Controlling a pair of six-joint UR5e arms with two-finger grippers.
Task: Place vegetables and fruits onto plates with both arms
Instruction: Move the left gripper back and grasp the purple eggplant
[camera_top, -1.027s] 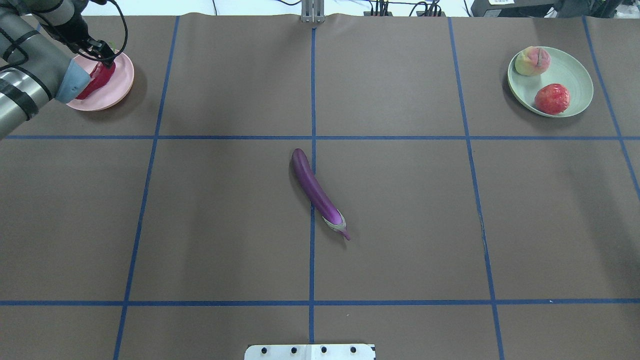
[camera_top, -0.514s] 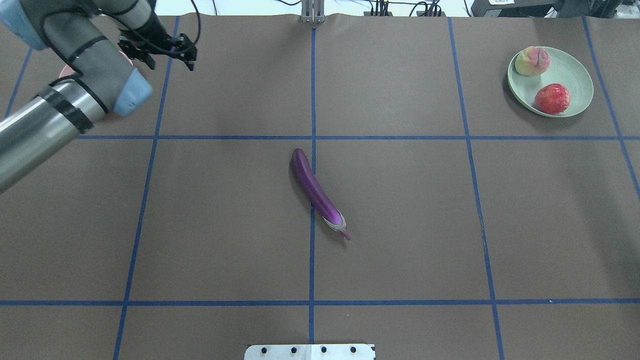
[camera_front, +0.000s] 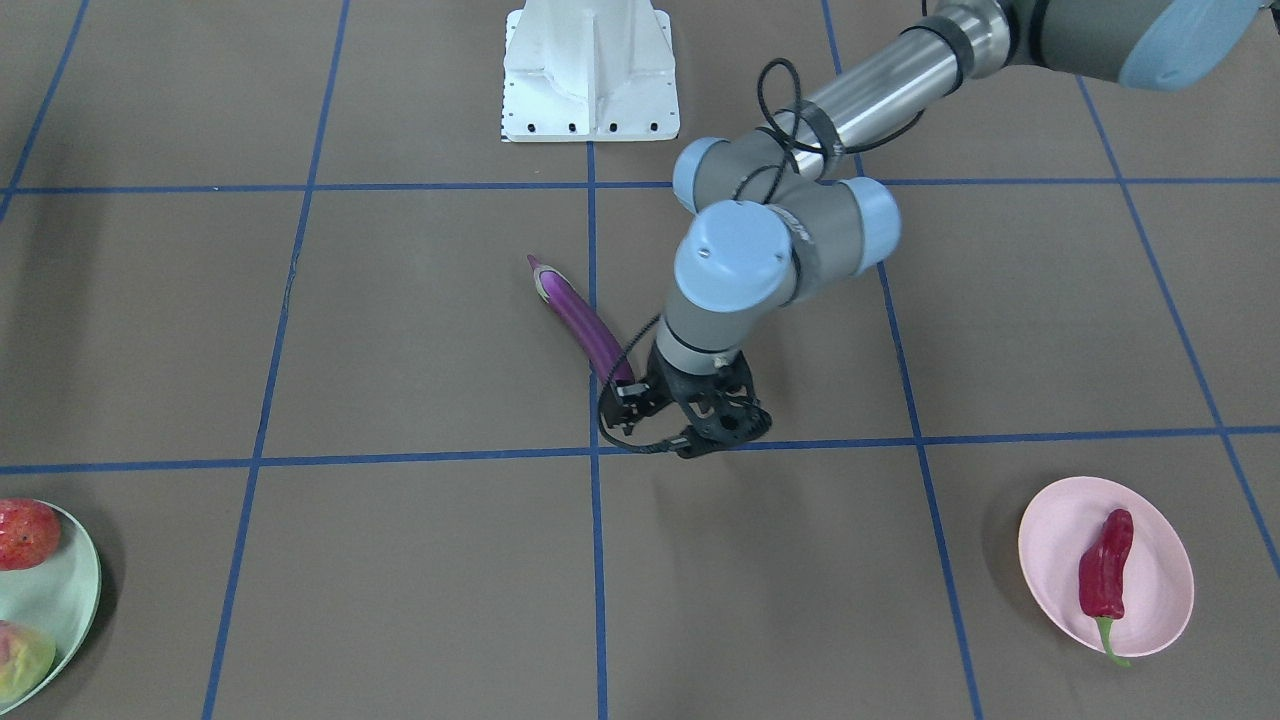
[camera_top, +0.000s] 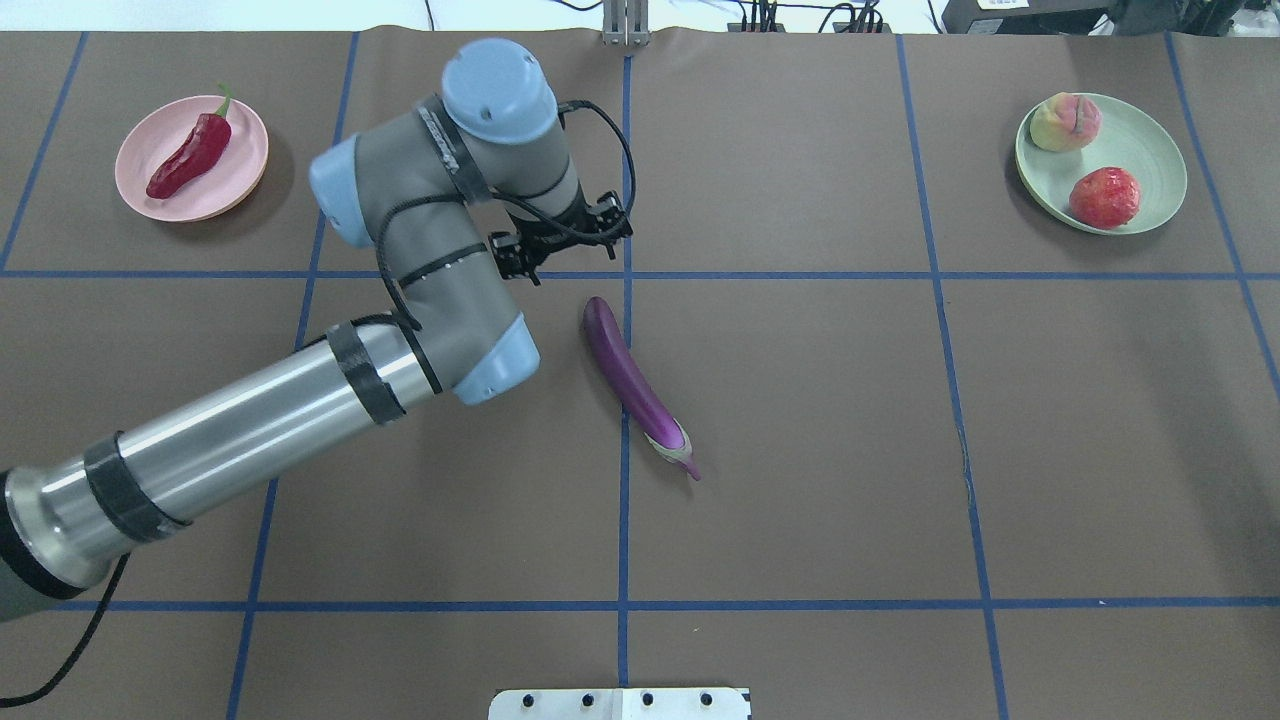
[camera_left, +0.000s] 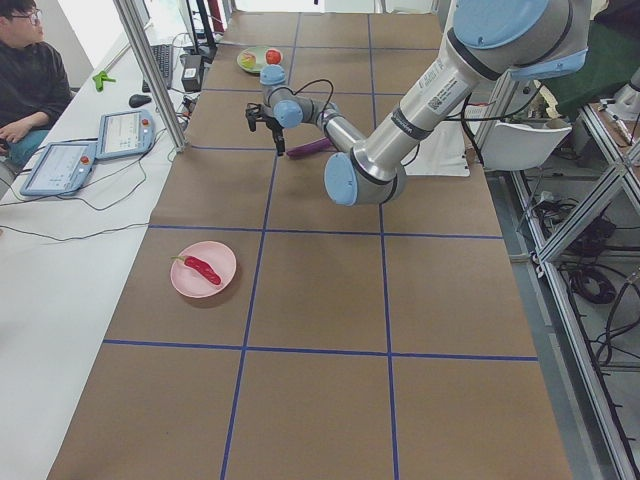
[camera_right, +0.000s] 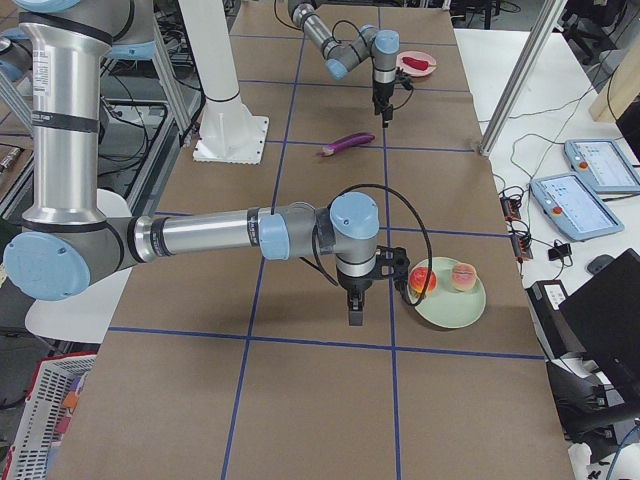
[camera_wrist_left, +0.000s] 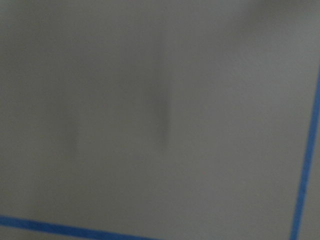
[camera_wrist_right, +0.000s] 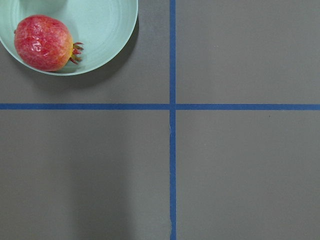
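With left end effector (camera_top: 565, 245) spread wide and empty, hovers just past blunt tip of eggplant (camera_top: 630, 378), lying flat on counter (camera_top: 800, 450)

**A:** What covers your tabletop (camera_top: 800, 450)?

**B:** Brown paper, and blue tape lines (camera_top: 622, 540) divide it into large squares.

**A:** And what stands beside you?

**B:** You sit at a white side desk (camera_left: 60, 285) with two tablets (camera_left: 125, 132). An aluminium post (camera_left: 150, 70) stands at its edge. The light is even and the shadows are soft.
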